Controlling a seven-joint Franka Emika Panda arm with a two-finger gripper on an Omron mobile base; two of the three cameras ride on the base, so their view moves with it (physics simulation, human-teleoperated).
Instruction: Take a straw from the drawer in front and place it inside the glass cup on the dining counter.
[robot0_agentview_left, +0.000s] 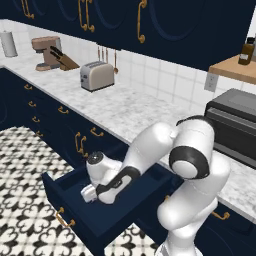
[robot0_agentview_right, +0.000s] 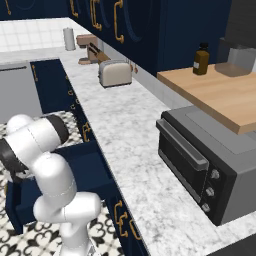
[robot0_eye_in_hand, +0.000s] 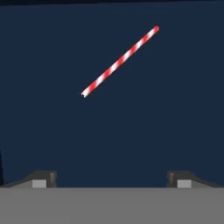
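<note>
The navy drawer (robot0_agentview_left: 80, 216) stands pulled out below the worktop, with its brass handle (robot0_agentview_left: 64, 218) on the front; it also shows behind the arm (robot0_agentview_right: 87, 167). My gripper (robot0_agentview_left: 89, 194) reaches down inside it. In the hand view a red-and-white striped straw (robot0_eye_in_hand: 119, 62) lies flat and slanted on the drawer's dark floor, ahead of my gripper (robot0_eye_in_hand: 111, 178) and apart from it. The fingertips (robot0_eye_in_hand: 43, 177) stand wide apart, open, with nothing between them. The glass cup and the dining counter are out of view.
A marble worktop (robot0_agentview_left: 130, 107) runs above the drawer, carrying a toaster (robot0_agentview_left: 96, 75), a coffee machine (robot0_agentview_left: 46, 51) and a dark oven (robot0_agentview_right: 200, 160). A wooden shelf (robot0_agentview_right: 225, 90) holds a brown bottle (robot0_agentview_right: 201, 59). Patterned floor tiles (robot0_agentview_left: 22, 200) lie left of the drawer.
</note>
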